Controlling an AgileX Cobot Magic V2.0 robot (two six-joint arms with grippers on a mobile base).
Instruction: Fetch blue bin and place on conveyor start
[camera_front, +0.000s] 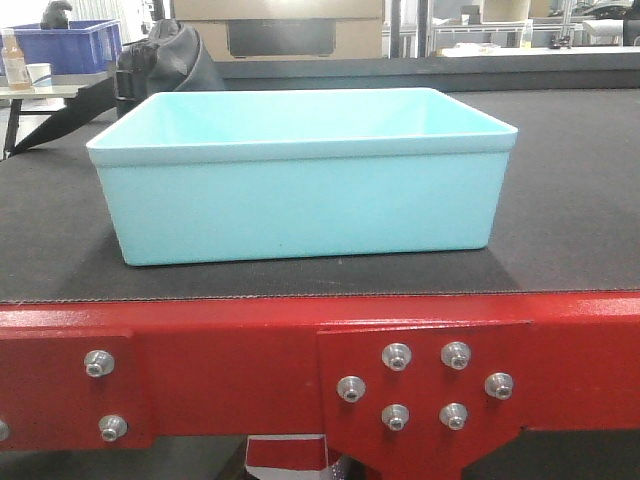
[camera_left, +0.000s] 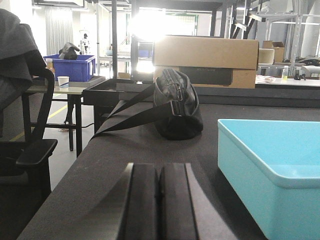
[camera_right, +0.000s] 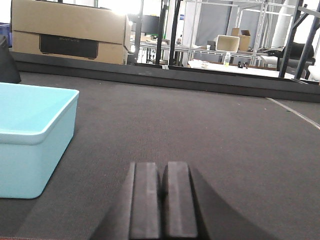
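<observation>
The blue bin (camera_front: 300, 175), a pale aqua tub without a lid, stands upright and empty on the black belt of the conveyor start (camera_front: 560, 200), above its red frame (camera_front: 250, 370). In the left wrist view the blue bin (camera_left: 272, 170) lies to the right of my left gripper (camera_left: 160, 167), which is shut with nothing in it, low over the belt. In the right wrist view the blue bin (camera_right: 32, 135) lies to the left of my right gripper (camera_right: 162, 167), also shut and empty. Neither gripper touches the bin.
A black bag (camera_left: 175, 107) with a long strap lies on the belt behind the bin's left side. A cardboard box (camera_left: 205, 60) stands beyond the belt. A dark blue crate (camera_front: 70, 45) and a table with a cup (camera_front: 38, 73) are at far left.
</observation>
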